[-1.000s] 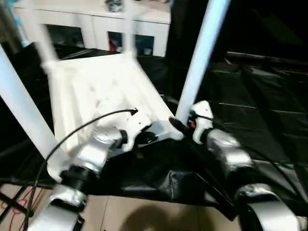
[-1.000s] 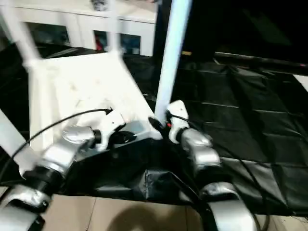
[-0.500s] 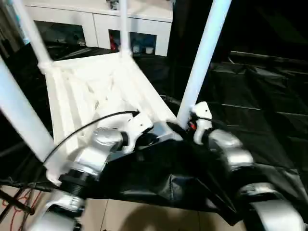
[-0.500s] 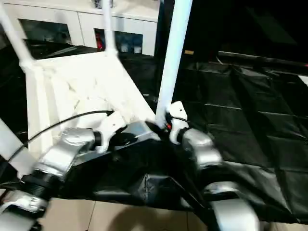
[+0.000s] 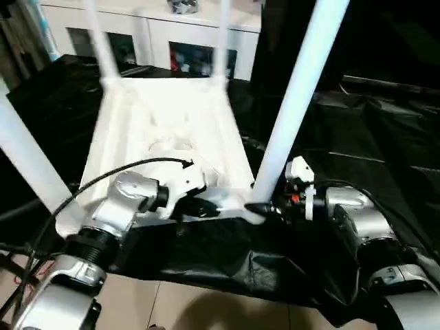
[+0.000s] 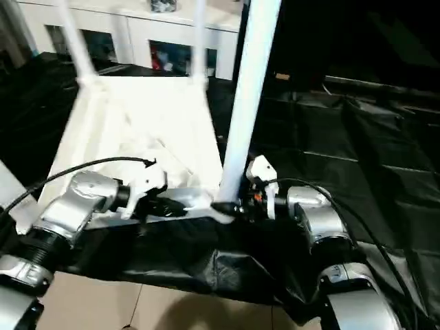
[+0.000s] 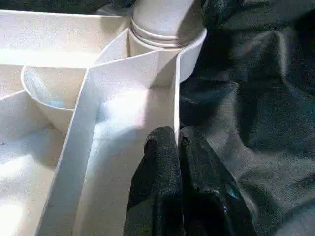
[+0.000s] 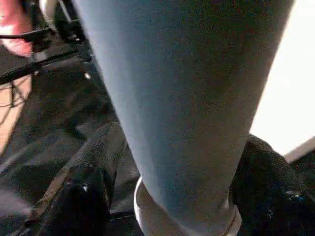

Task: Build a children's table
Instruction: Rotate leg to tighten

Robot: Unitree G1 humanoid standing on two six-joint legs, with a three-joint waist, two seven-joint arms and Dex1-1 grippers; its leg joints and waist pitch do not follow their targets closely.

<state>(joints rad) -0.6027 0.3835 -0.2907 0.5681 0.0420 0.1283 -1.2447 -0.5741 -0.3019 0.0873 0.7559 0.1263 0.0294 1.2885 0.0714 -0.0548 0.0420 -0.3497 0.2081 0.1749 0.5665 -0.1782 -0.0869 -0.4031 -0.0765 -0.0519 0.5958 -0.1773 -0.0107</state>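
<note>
Here the left tool (image 7: 178, 147) pinches the children's table (image 5: 172, 130) rim.

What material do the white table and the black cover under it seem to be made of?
Table: probably moulded plastic, smooth and slightly glossy; the left wrist view shows thin ribs and a rounded socket moulded as one piece. Its leg has the same smooth white look.
Cover: probably thin plastic sheet or coated cloth; it creases, folds and shines faintly. Which one, I cannot tell.
</note>
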